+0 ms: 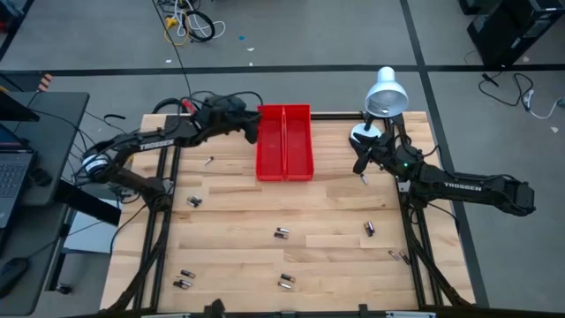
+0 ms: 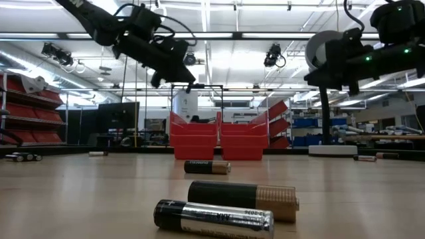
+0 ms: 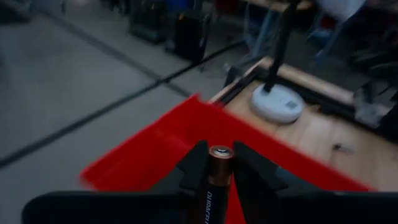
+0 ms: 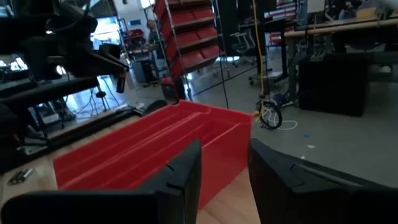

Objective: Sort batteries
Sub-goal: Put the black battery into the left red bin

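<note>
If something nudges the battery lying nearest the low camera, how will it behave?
The nearest battery is a smooth cylinder lying on its side on the flat wooden table, so it would probably roll. Its glossy wrap looks slippery. It touches the copper-ended battery behind it, which might block it.

About sixteen batteries (image 1: 282, 234), one red bin (image 1: 284, 141), one lamp (image 1: 383, 94), two arms (image 1: 150, 141).

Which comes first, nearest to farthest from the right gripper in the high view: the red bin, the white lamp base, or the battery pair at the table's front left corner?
Measured from the right gripper:
1. White lamp base, just behind it at the table's back right.
2. Red bin, to its left at the back centre.
3. Battery pair, far across at the front left corner.
</note>
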You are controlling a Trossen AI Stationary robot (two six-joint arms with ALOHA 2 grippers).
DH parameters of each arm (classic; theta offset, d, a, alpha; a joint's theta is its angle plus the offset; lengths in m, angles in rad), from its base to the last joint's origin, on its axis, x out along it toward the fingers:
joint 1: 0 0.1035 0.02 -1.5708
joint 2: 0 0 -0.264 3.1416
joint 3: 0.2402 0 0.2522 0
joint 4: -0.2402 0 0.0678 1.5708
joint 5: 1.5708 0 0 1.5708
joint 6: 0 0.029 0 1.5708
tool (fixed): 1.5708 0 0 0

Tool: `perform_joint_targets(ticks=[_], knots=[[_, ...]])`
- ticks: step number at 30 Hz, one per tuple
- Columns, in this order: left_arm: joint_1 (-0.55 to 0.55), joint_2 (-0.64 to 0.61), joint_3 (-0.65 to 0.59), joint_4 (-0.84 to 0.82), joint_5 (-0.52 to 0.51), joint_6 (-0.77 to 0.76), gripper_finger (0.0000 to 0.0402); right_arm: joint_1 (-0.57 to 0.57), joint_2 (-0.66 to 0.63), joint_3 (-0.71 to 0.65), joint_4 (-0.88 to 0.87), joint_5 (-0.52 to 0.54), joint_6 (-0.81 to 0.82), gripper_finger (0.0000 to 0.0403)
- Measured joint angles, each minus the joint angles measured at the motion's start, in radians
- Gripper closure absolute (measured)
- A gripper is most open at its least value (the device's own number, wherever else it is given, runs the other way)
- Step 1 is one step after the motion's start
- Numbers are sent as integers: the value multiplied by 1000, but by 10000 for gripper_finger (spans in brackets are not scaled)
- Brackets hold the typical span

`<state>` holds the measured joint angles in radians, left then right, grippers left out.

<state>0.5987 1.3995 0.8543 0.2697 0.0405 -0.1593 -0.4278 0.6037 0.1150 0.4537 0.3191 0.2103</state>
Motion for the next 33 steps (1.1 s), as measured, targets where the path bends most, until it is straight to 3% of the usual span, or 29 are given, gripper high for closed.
perform_joint_targets(ticks=[8,20,33], knots=[[-53,132,0,201,-48,-26,328,9,0,0,-6,-3,-12,286],[-85,180,0,227,-51,-27,320,29,0,0,-52,-3,-82,286],[-85,168,0,207,-74,3,238,27,0,0,-22,-3,-149,286]])
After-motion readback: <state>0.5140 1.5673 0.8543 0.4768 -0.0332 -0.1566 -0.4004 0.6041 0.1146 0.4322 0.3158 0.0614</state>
